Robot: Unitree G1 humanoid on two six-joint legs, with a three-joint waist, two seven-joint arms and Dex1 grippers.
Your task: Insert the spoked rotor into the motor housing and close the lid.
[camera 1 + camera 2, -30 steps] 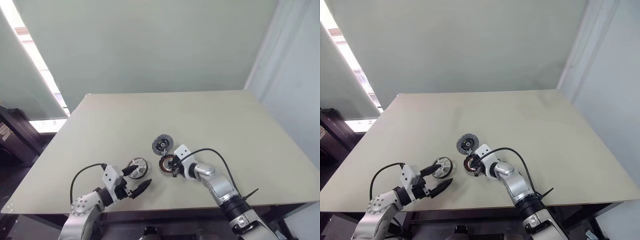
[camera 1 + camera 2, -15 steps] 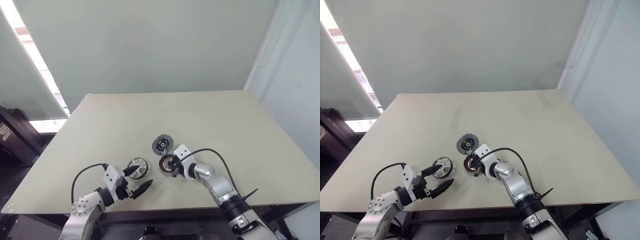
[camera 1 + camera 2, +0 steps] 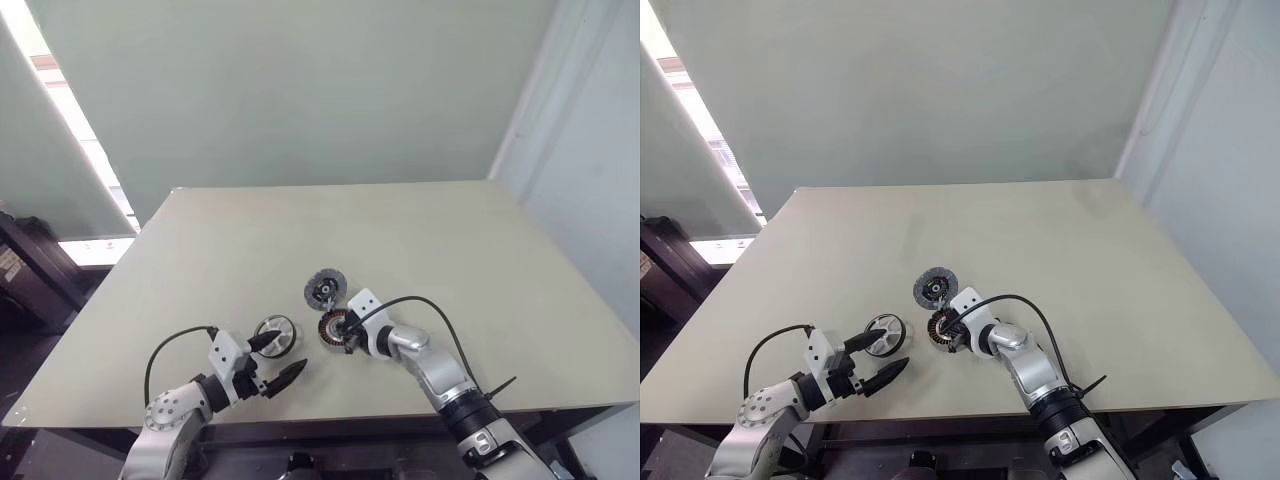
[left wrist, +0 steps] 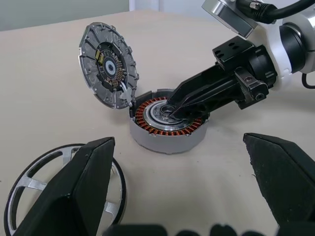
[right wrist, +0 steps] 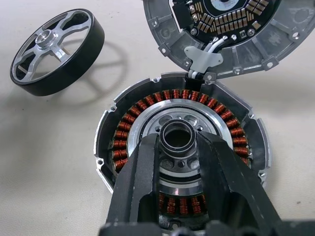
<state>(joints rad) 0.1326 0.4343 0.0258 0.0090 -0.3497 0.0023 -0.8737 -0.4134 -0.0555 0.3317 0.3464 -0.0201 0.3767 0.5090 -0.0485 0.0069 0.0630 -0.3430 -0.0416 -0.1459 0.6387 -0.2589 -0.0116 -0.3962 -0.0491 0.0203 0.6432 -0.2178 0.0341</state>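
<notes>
right gripper (image 5: 178, 147) is down in the middle of the motor housing (image 4: 167, 123), fingers (image 5: 140, 182) drawn in narrow on either side of a small dark ring (image 5: 177, 138) at the hub. pads look to be touching it; can't tell whether the ring is seated on the hub or actually pinched clear of it. gripper comes in from the robot's right, angled down across the copper windings.

motor housing sits flat on the table (image 3: 420, 240), near the front edge, roughly centre. copper coil ring around a silver centre, all exposed. the lid (image 4: 109, 64) is open, standing tilted up off the far edge of the housing, joined to it by a small bracket and wires, inner face with the circuit parts showing.

left gripper (image 4: 187, 196) is spread wide, nothing between the fingers, held just above the table on the robot's left and pointing toward the housing. the spoked rotor (image 5: 56, 49) lies flat on the table just beside its far finger, apart from the housing on the robot's left side. black outer band, silver spokes, open gaps. can't tell if the finger touches it.

table is a plain beige top.
</notes>
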